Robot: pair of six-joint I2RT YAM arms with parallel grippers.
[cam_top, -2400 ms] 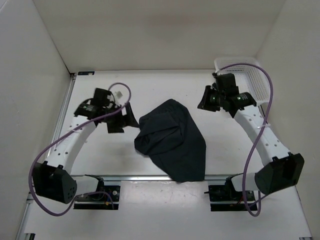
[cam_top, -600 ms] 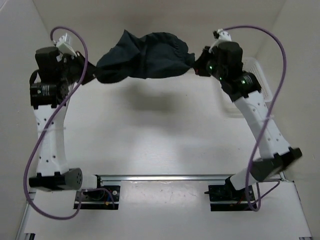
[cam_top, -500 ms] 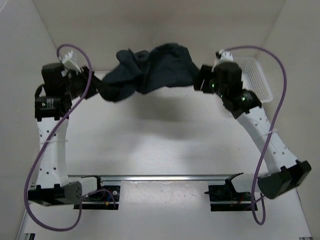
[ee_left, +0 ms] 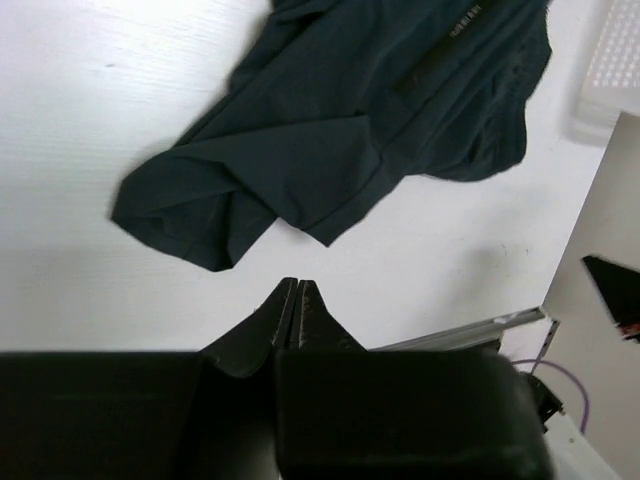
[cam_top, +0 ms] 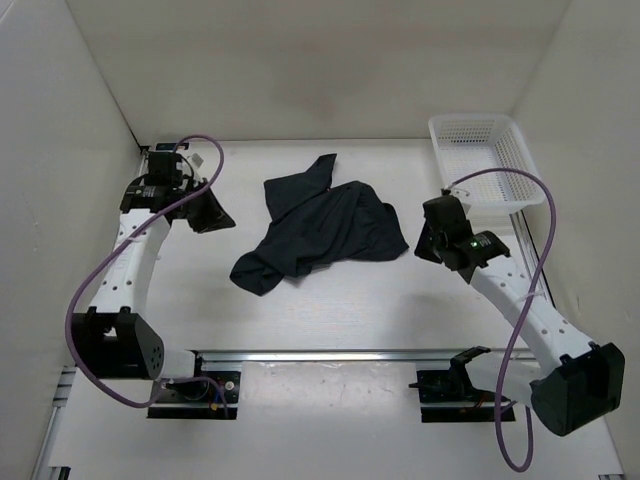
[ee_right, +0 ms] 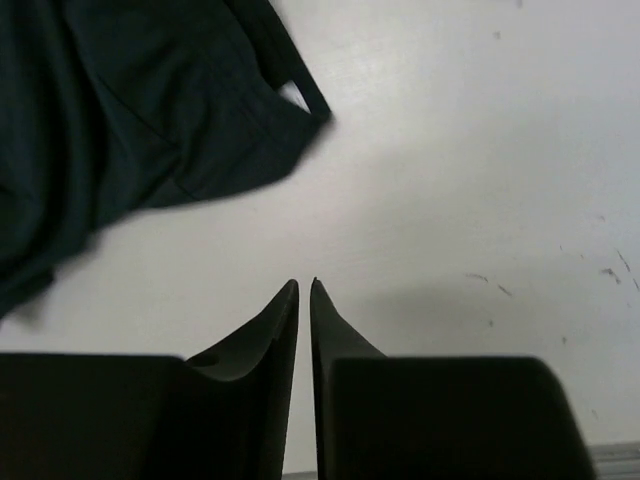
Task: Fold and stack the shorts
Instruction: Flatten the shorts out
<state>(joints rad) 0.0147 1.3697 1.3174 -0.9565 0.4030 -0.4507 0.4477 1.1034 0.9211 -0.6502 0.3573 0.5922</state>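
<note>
White table (cam_top: pixel 330 310) underneath it all. Left arm (cam_top: pixel 125 270) sweeps up from its near base along the left edge, wrist close to the far-left corner and head turned in toward the middle. Right arm (cam_top: pixel 520 300) leans up and inward from the near right, with its wrist just in front of the basket's near end.

Between them, the shorts (cam_top: pixel 325 225) lie crumpled on the table at centre. They are unfolded, with one corner trailing toward the near left and another poking toward the far wall. White basket (cam_top: pixel 485 160) sits in the far-right corner, well apart from the cloth.

Left gripper (cam_top: pixel 213 215) is off to the left of the shorts and clear of them, fingers pressed together on nothing. Right gripper (cam_top: pixel 425 240) is just off the shorts' right edge, not touching. Its fingers are drawn almost together, with a thin slit between them, and they are empty.
</note>
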